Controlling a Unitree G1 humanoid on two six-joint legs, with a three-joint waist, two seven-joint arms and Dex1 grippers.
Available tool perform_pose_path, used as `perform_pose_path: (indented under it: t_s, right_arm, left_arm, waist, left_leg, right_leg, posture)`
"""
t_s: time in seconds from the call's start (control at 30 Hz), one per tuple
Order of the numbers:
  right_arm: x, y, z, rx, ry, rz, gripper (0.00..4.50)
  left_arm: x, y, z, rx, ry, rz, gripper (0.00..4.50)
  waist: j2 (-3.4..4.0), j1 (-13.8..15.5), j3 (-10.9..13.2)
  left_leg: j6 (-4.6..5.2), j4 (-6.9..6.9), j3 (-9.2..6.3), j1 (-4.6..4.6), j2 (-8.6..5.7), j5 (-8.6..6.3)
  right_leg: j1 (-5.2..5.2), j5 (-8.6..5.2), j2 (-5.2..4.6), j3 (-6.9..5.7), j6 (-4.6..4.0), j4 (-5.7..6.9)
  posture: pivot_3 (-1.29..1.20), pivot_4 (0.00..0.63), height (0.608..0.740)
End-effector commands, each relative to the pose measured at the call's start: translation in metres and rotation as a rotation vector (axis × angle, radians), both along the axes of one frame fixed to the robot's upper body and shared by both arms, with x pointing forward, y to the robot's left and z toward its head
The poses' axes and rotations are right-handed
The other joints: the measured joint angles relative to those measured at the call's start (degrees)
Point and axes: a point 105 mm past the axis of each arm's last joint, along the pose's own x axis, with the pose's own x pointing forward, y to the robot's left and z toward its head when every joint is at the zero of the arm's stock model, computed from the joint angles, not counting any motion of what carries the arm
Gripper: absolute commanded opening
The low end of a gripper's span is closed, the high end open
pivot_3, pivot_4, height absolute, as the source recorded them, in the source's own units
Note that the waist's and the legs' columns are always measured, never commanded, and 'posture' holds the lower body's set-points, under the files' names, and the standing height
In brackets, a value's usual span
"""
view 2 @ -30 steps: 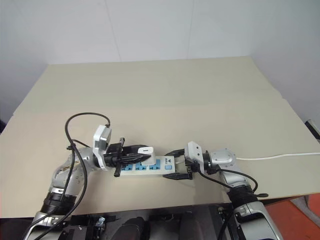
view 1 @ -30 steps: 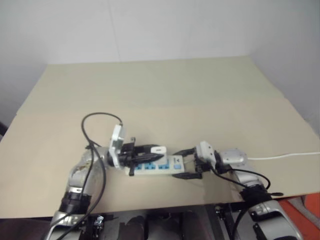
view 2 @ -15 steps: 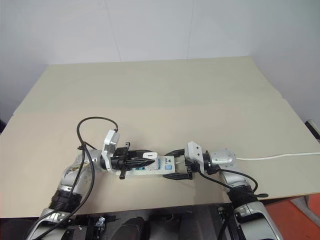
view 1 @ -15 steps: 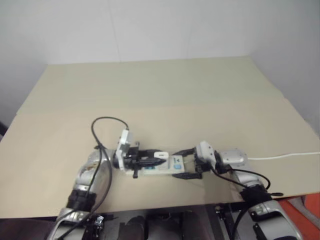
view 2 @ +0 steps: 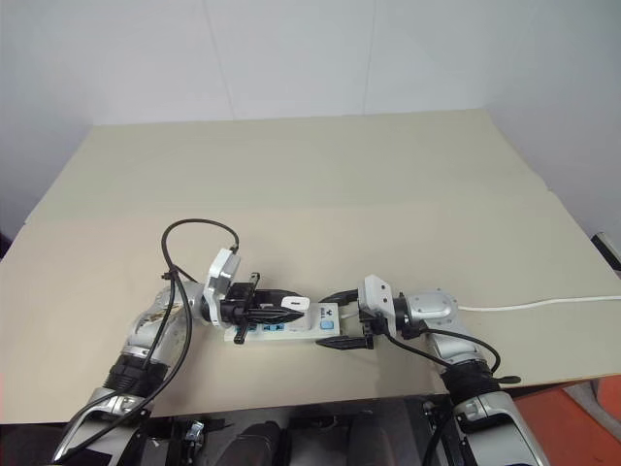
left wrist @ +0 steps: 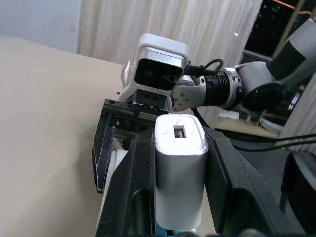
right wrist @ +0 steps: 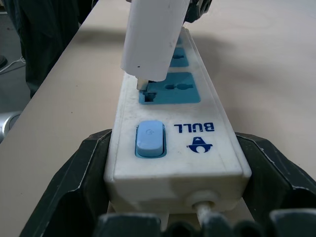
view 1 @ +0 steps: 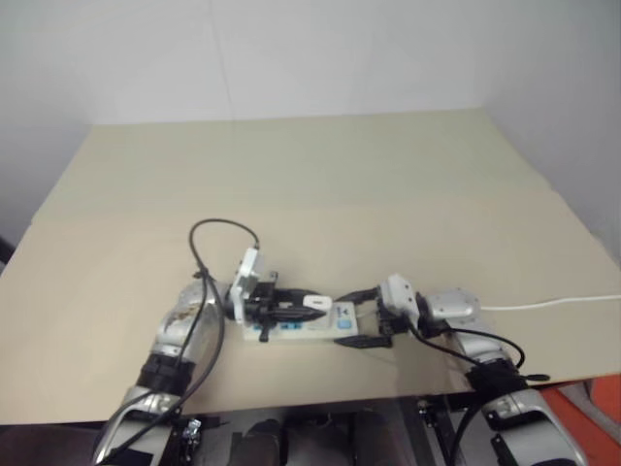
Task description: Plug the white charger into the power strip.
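Charger poised at the strip's end socket, strip braced from the cord end.

Head view: on the matte beige table (view 2: 388,175), the left gripper (view 2: 291,304) clamps the small glossy white rounded charger (view 2: 295,304) above the long flat white plastic power strip (view 2: 320,322). Left wrist view: ribbed black fingers (left wrist: 140,173) pinch its smooth sides. Right wrist view: the right gripper (right wrist: 173,180) straddles the strip's switch end, prongs touching the nearest blue socket (right wrist: 170,92).

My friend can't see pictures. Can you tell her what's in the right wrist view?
The white charger is tipped over the power strip, its prong just entering the blue socket next to the blue switch. The right hand has a black finger on each side of the strip's cord end, which lies on a tan table.
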Motion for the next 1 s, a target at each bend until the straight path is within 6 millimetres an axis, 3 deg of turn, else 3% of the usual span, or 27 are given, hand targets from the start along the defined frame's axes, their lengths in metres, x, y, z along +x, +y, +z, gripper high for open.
perform_pose_path:
  t_s: [0.03,0.5,1.0]
  right_arm:
    - [-0.008,-0.002,-0.011,-0.046,0.040,0.024,3.44]
    - [-0.008,-0.002,-0.012,-0.043,0.041,0.013,3.44]
    - [-0.010,-0.002,-0.012,-0.036,0.035,0.017,3.44]
  left_arm:
    - [0.005,0.001,0.000,0.011,-0.013,0.014,1.00]
    - [0.003,0.000,-0.009,0.047,-0.031,-0.006,1.00]
    - [0.000,0.001,-0.030,0.100,-0.077,0.124,1.00]
  waist:
    - [0.00,0.03,0.00]
    - [0.00,0.00,0.00]
    - [0.02,0.68,-0.16]
  left_leg:
    - [0.00,0.00,0.00,0.00,0.00,0.00]
    - [0.02,-0.02,0.00,0.00,0.00,-0.01]
    - [0.05,-0.08,0.01,0.20,0.02,-0.03]
  right_leg:
    - [0.00,0.00,0.00,0.00,0.00,0.00]
    - [-0.01,0.00,0.01,0.00,0.00,-0.03]
    - [0.17,0.00,0.01,0.00,0.00,-0.10]
  posture:
    - [0.00,0.150,0.740]
    - [0.00,0.150,0.740]
    - [0.00,0.150,0.740]
